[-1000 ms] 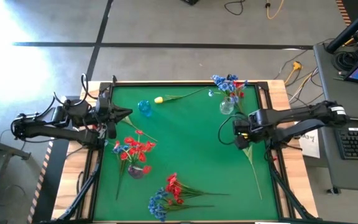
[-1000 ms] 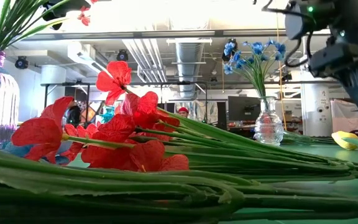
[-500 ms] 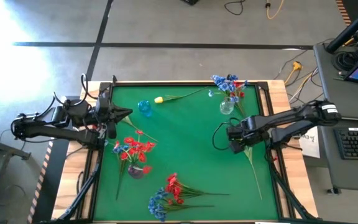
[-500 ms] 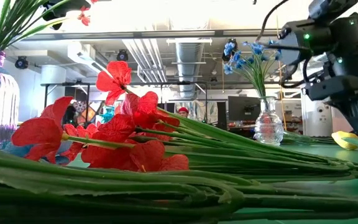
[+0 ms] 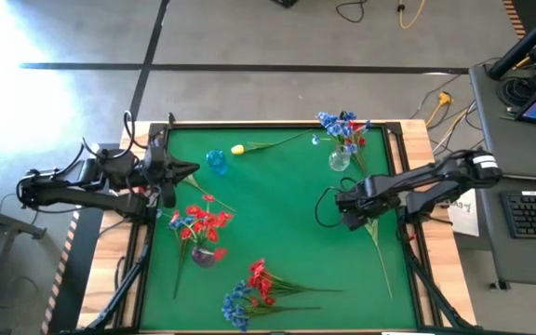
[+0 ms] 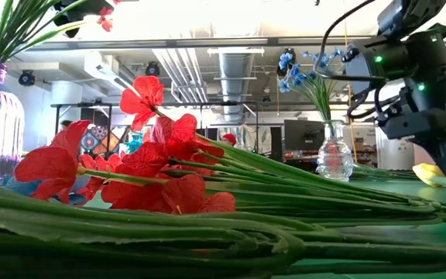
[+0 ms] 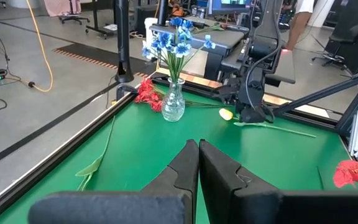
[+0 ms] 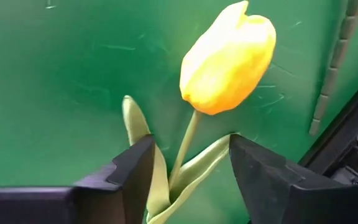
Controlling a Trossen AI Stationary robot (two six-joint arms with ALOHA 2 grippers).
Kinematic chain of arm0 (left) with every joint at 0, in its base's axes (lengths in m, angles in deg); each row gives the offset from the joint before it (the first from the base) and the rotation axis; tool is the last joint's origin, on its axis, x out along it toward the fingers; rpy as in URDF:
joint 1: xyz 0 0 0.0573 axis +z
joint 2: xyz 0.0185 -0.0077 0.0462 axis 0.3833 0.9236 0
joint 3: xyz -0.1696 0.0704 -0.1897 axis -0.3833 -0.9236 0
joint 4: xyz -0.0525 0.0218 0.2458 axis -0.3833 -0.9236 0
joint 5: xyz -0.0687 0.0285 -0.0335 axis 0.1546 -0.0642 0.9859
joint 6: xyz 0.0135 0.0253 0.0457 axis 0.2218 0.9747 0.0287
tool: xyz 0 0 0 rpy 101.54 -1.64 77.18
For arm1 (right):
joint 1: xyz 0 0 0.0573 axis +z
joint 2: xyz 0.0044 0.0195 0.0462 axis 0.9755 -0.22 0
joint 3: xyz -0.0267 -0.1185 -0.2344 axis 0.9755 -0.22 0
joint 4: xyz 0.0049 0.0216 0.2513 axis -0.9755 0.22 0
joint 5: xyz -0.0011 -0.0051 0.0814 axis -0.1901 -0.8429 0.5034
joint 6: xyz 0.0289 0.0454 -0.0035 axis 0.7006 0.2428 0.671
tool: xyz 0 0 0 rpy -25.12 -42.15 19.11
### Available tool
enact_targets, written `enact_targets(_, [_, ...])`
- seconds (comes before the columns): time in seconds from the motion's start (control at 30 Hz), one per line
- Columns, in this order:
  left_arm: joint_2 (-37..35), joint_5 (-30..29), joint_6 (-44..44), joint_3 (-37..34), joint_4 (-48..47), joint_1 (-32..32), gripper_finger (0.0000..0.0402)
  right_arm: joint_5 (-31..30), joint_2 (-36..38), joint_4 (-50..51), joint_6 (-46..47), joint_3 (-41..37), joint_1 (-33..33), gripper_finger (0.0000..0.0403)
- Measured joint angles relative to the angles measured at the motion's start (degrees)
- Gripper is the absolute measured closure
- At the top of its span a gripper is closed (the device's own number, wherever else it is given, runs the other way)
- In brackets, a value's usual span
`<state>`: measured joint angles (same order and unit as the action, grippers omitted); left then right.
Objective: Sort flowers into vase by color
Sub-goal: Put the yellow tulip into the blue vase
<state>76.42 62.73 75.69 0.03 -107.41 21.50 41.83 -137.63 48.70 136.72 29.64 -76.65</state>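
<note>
A: Right gripper — how are the fingers set?

B: The fingers are seen parted, one on each side of the stem of a yellow tulip. No contact with the stem can be made out; a grip is not confirmed. The tulip lies flat on the green mat, its leaves between the fingers.

A: Position on the table?

B: In the high view the right gripper is placed over the mat's right half, below the clear vase holding blue flowers. A long stem runs from it toward the near right edge.

A: Left gripper?

B: The left gripper is pressed fully closed, nothing between the fingers. It is parked at the mat's left edge.

A: Other flowers?

B: A red bunch is noted in a vase at left centre. A red and blue bundle lies loose near the front edge. A second yellow flower lies at the far edge, beside a blue vase.
</note>
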Motion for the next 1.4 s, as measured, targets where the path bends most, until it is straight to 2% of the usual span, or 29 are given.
enact_targets(0.4, [0.19, 0.00, 0.00, 0.01, 0.02, 0.00, 0.0401, 0.36, -1.79, -8.38, -2.10, -3.78, 0.00, 0.0370])
enact_targets(0.47, [0.21, 0.00, -0.02, 0.00, 0.00, 0.00, 0.0401, 0.25, -1.16, -8.60, -2.23, -3.76, 0.02, 0.0387])
enact_targets(0.7, [0.28, 0.00, 0.00, 0.00, 0.02, 0.00, 0.0401, -1.76, 2.11, -9.40, -2.43, -2.99, 0.39, 0.0390])
enact_targets(1.0, [0.30, 0.00, 0.00, 0.02, 0.04, 0.00, 0.0401, -3.12, 5.71, -10.57, -4.56, 3.33, 2.85, 0.0390])
enact_targets(1.4, [0.30, 0.00, 0.00, 0.01, 0.04, 0.00, 0.0401, -4.32, 5.89, -26.99, -11.86, 7.86, 3.10, 0.0390])
